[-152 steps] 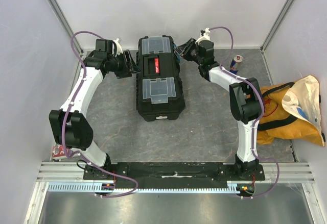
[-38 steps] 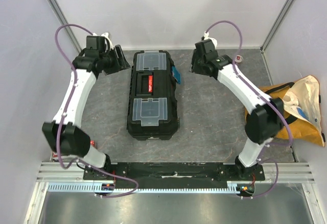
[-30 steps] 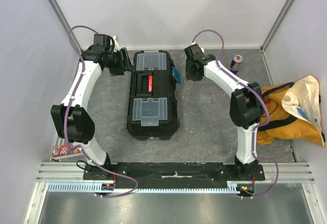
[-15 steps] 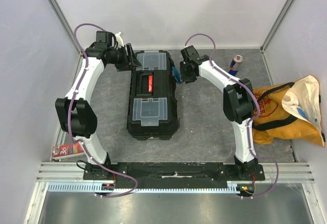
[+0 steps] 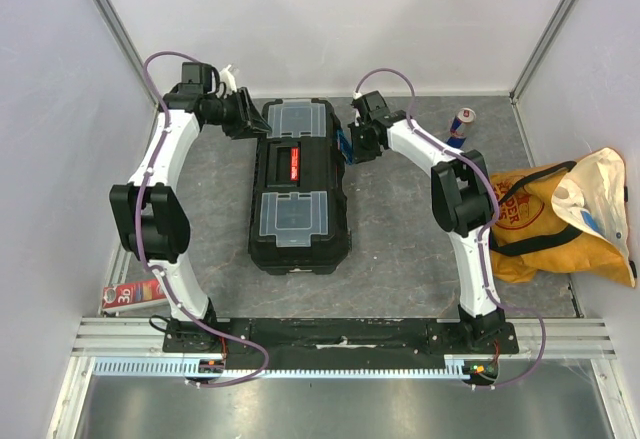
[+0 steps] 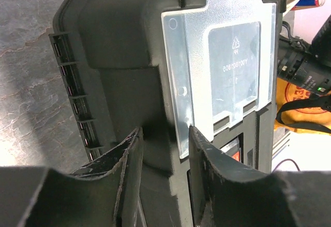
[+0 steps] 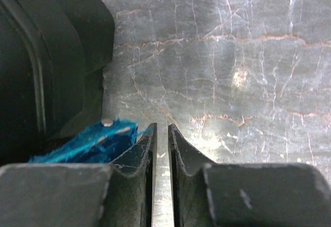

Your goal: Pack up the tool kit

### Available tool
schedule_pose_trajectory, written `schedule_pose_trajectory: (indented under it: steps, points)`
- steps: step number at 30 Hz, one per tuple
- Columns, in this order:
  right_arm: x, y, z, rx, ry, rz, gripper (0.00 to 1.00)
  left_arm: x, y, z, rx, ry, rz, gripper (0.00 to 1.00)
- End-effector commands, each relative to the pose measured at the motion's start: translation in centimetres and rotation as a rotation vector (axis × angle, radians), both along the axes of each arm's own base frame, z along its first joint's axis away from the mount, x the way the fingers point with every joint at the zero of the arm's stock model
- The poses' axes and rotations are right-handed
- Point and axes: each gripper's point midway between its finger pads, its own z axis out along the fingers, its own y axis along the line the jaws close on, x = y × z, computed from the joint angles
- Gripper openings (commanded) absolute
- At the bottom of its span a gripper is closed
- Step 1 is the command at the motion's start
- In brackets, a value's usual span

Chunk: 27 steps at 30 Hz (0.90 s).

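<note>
Toolbox (image 5: 300, 221) black, closed, with two clear organiser lids (image 5: 302, 119), red handle label (image 5: 294, 167).

The large black plastic toolbox (image 5: 300, 184) sits further left. Our left gripper (image 5: 260, 122) and right gripper (image 5: 351, 147) now flank it.

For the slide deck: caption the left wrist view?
Left tool, open, at the clear lid of the closed toolbox.

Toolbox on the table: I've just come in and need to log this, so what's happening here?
Two robot arms are working at the far end of the closed black toolbox. The left hand is open, its fingers straddling the box's far left edge. The right hand, fingers almost together and holding nothing, sits by the blue latch on the box's right side.
</note>
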Motion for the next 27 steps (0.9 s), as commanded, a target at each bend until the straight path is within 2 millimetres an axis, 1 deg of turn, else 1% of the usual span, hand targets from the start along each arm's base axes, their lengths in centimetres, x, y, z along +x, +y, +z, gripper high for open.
schedule_pose_trajectory:
  steps: [1,3,9,14,17,20,22,27]
  points:
    - [1.3,6.0,2.4,0.153,-0.101,0.160,0.20,-2.4,-4.3,-1.4,-0.152,0.123,-0.151,0.41]
    - [0.9,6.8,1.9,0.156,-0.099,0.191,0.19,-2.8,-4.6,-1.9,-0.162,0.143,-0.164,0.40]
    - [-0.5,10.1,1.4,0.191,-0.102,0.268,0.15,-4.0,-5.5,-3.7,-0.182,0.210,-0.193,0.39]
    - [-1.3,12.8,1.5,0.258,-0.104,0.311,0.10,-5.1,-6.5,-5.4,-0.191,0.266,-0.223,0.37]
    - [-2.0,14.8,1.6,0.306,-0.102,0.330,0.07,-5.8,-7.4,-6.3,-0.198,0.294,-0.250,0.35]
    - [-3.0,16.8,2.1,0.382,-0.098,0.350,0.05,-6.5,-8.7,-6.8,-0.237,0.318,-0.281,0.34]
    - [-3.4,18.0,2.5,0.430,-0.100,0.358,0.04,-6.8,-9.2,-7.2,-0.260,0.338,-0.292,0.33]
    - [-4.1,19.9,3.7,0.566,-0.087,0.359,0.02,-7.6,-9.9,-7.5,-0.352,0.374,-0.316,0.31]
